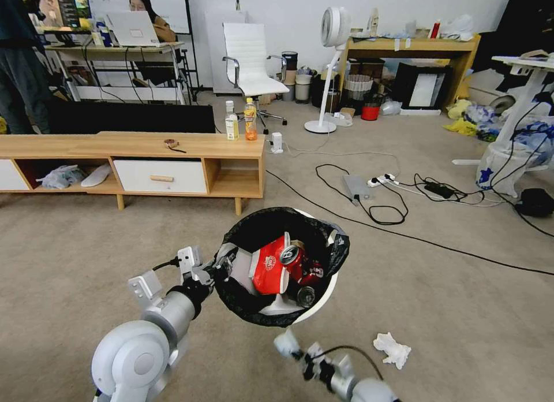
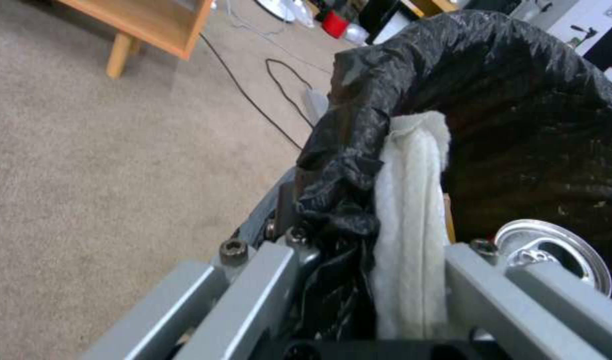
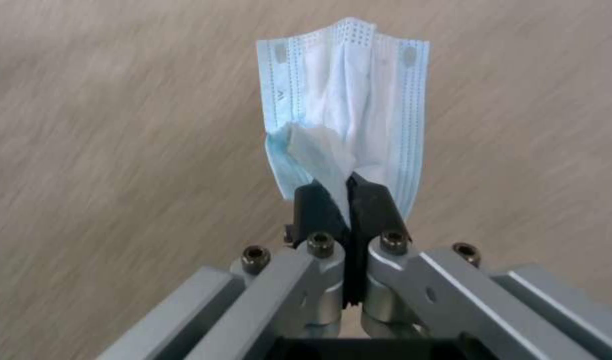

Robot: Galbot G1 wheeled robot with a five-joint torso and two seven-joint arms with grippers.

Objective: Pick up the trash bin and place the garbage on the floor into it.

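The trash bin (image 1: 324,301), white with a black bag (image 1: 254,227) over its rim, hangs above the beige carpet floor (image 1: 86,246). My left gripper (image 1: 222,267) is shut on its near-left rim; the left wrist view shows that gripper (image 2: 369,245) clamping the bag (image 2: 492,100) and a white strip. Inside lie a red-white wrapper (image 1: 268,267) and a crushed red can (image 1: 298,263). My right gripper (image 1: 287,344), below the bin's front, is shut on a light-blue face mask (image 3: 349,100), pinched between its fingertips (image 3: 349,202). A crumpled white tissue (image 1: 392,349) lies on the carpet to the right.
A low wooden cabinet (image 1: 173,153) with upright drink bottles (image 1: 250,119) stands ahead left. Black cables (image 1: 375,208) and a power strip (image 1: 382,179) cross the carpet ahead right. A white bag with blue marks (image 1: 501,165), a fan (image 1: 330,61) and an office chair (image 1: 251,61) stand farther back.
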